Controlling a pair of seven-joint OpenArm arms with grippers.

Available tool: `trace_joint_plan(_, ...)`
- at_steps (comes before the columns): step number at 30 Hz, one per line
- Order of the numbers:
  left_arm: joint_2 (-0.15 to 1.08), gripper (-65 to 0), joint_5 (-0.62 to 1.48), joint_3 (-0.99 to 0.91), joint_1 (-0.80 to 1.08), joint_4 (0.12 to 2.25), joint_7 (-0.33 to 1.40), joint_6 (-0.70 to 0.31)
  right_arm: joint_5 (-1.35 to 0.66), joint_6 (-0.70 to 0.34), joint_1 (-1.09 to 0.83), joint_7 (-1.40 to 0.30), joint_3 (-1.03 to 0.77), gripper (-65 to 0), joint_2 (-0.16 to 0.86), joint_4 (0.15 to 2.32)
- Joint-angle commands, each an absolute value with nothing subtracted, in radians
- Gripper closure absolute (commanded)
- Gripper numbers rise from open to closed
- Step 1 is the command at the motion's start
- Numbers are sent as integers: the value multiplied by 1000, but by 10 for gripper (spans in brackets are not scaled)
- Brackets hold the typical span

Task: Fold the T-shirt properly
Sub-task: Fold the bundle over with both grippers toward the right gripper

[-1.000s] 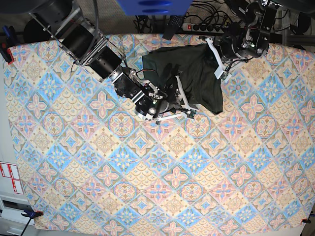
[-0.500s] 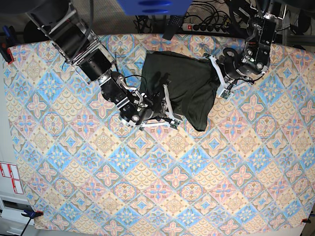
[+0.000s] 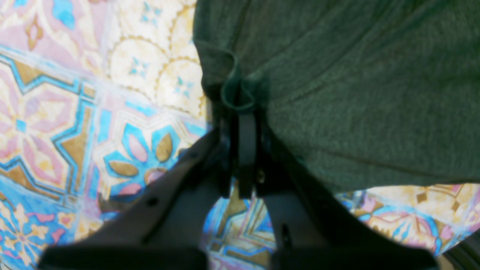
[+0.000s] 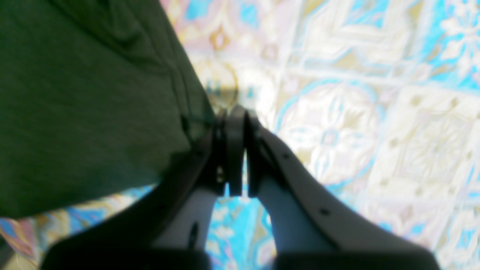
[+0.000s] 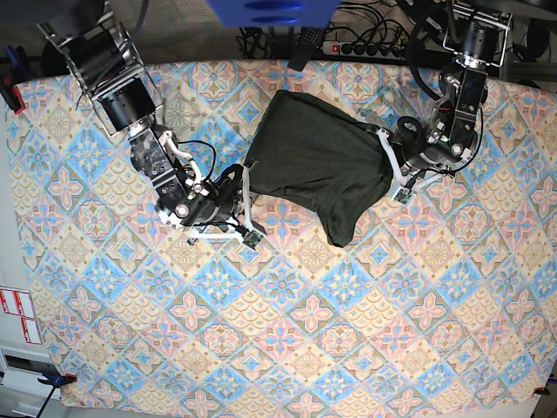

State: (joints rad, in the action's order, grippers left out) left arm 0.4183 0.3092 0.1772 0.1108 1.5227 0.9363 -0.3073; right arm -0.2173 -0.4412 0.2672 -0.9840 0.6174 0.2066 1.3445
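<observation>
The dark olive T-shirt (image 5: 318, 161) lies bunched at the back middle of the table, with one end trailing toward the front. My left gripper (image 5: 401, 193) is at its right edge. In the left wrist view this gripper (image 3: 240, 103) is shut on a puckered fold of the shirt's edge (image 3: 356, 75). My right gripper (image 5: 251, 232) is at the shirt's left side. In the right wrist view it (image 4: 230, 118) is shut, and the shirt's hem (image 4: 75, 93) runs into its left finger. The shirt hangs slightly above the cloth there.
A patterned blue, pink and yellow tablecloth (image 5: 287, 331) covers the table. A power strip and cables (image 5: 357, 48) lie beyond the back edge. A blue object (image 5: 270, 10) sits at the top. Red and white labels (image 5: 17, 313) are off the left edge.
The right gripper has moved left and toward the front. The left gripper has moved toward the front. The shirt has shifted forward with them and now stretches diagonally.
</observation>
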Motion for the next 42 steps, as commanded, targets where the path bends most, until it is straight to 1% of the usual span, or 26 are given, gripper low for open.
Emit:
trace_joint_plan(1,430,0,306,173,82,1541,923,-303,-231,-443,286,-966,601,0,199,1366)
trace_joint_plan(4,430,0,308,173,93,1607,961,-303,-231,-443,286,-966,585,0,199,1365)
trace_joint_plan(6,433,0,308,166,134,1681,989,-303,-228,-443,288,-966,585,0,199,1365)
trace_joint_plan(9,456,0,308,122,206,1794,1018,-303,-226,-443,289,-966,585,0,196,1357)
trace_joint_plan(12,463,0,308,67,271,1860,1021,-303,-226,-443,289,-964,587,0,196,1302)
trace_joint_plan(18,489,0,306,41,349,1865,1013,-303,-225,-443,289,-957,587,0,193,1224)
trace_joint_plan(23,487,0,308,25,352,1865,1004,-303,-225,-443,291,-957,590,0,193,1222)
trace_joint_plan(26,466,0,306,-24,352,1865,952,-303,-225,-443,291,-957,590,0,193,1222)
trace_joint_plan(30,435,-4,314,-58,325,1867,943,-303,-225,-443,291,-957,590,0,193,1227)
trace_joint_plan(31,429,-25,315,-56,312,1867,944,-303,-225,-443,291,-957,590,0,193,1228)
trace_joint_plan(33,424,-94,318,-56,309,1867,944,-303,-225,-443,291,-957,590,0,193,1233)
trace_joint_plan(35,418,-185,320,-53,305,1870,944,-303,-225,-443,291,-957,590,0,193,1233)
trace_joint_plan(38,398,-345,318,-58,303,1870,944,-303,-225,-443,291,-957,590,0,193,1233)
trace_joint_plan(39,398,-385,318,-58,303,1870,944,-303,-225,-443,291,-957,590,0,193,1233)
trace_joint_plan(40,400,-417,320,-58,306,1870,944,-303,-225,-443,291,-957,590,0,193,1233)
trace_joint_plan(42,401,-458,320,-59,311,1871,944,-303,-226,-443,291,-957,590,0,193,1234)
